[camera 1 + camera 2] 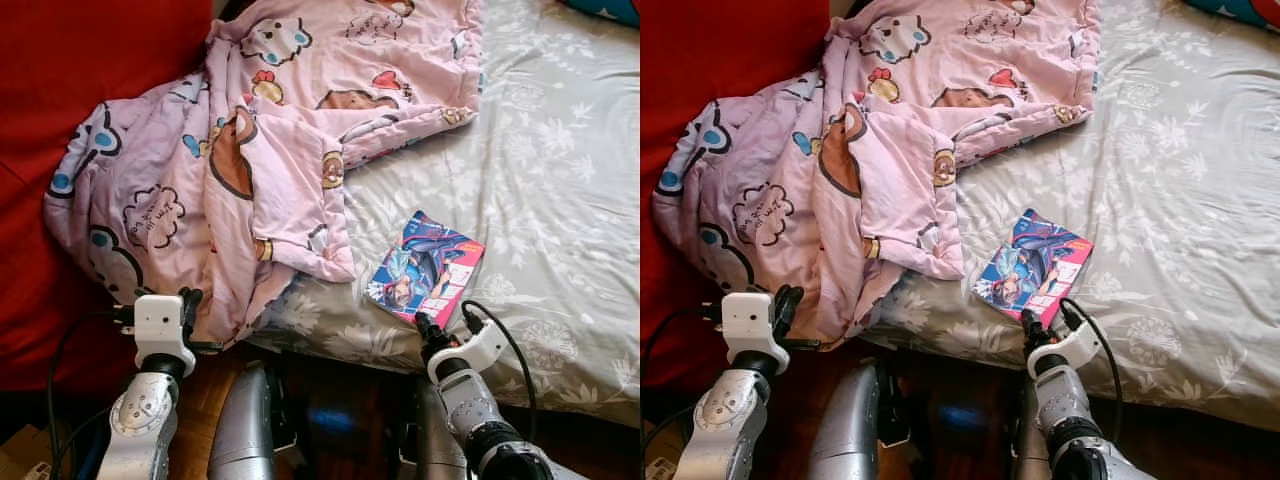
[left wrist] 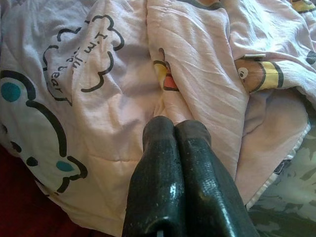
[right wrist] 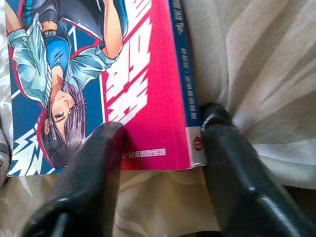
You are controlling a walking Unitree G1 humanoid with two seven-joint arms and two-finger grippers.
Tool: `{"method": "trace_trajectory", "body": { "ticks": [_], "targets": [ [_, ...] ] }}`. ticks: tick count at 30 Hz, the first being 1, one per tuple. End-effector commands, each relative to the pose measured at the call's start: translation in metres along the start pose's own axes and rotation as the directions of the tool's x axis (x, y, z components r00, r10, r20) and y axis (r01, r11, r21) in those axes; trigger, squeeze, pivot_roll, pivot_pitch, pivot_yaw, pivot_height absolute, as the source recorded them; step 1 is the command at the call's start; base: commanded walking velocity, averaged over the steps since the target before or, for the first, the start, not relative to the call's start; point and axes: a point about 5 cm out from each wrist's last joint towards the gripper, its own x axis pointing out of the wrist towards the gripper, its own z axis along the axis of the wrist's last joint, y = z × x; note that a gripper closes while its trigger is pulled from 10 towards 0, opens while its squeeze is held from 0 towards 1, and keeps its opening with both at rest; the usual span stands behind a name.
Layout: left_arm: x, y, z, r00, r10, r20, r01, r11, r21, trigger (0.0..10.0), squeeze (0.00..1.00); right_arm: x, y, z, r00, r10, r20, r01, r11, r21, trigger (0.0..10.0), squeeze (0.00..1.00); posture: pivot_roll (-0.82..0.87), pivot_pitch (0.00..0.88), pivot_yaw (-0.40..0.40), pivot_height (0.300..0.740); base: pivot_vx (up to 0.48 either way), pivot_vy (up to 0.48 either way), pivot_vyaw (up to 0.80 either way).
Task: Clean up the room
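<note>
1. The comic book is lying flat on the bed, beside the pink blanket.
2. The right gripper is spreading its fingers across the book's near corner.
3. The left gripper is holding closed fingers above the blanket.
4. Thin, light and glossy, the book is probably best pinched by the spine.

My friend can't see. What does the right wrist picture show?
The right gripper is open, one black finger on each side of the near corner of a comic book. The book lies flat on a pale flowered bedsheet, its cover showing a cartoon person and a pink strip.
</note>
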Motion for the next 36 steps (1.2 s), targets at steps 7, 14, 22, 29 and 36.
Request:
{"method": "trace_trajectory", "body": {
  "ticks": [7,14,22,29,36],
  "targets": [
    [-0.002,0.0,-0.003,1.0,-0.012,-0.02,0.012,1.0,0.017,10.0,0.0,-0.004,-0.007,-0.009,0.999,-0.031,-0.028,0.031,0.999,0.016,0.0,0.0,0.1,0.316,0.046,0.605,0.0,0.0,0.0],
    [-0.001,-0.001,-0.003,1.0,-0.014,-0.019,0.015,1.0,0.018,10.0,0.0,-0.001,-0.001,-0.008,1.0,-0.015,-0.02,0.016,1.0,0.019,0.0,0.0,0.1,0.312,0.045,0.605,0.0,0.0,0.0],
    [0.002,-0.002,-0.003,1.0,-0.015,-0.018,0.015,1.0,0.014,10.0,0.0,0.003,0.01,-0.003,1.0,0.025,0.003,-0.025,0.999,0.026,0.0,0.0,0.09,0.298,0.038,0.605,0.0,0.0,0.0],
    [0.007,-0.005,-0.003,1.0,-0.012,-0.009,0.012,1.0,0.007,10.0,0.0,0.004,0.011,0.002,0.999,0.024,0.023,-0.024,1.0,0.015,0.0,0.0,0.08,0.281,0.029,0.605,0.0,0.0,0.0],
    [0.009,-0.003,-0.003,1.0,-0.002,-0.002,0.002,1.0,0.006,10.0,0.0,-0.003,-0.004,0.008,0.993,-0.055,0.102,0.072,0.981,-0.181,0.0,0.0,0.06,0.264,0.018,0.605,0.0,0.0,0.0]
  ]
}}
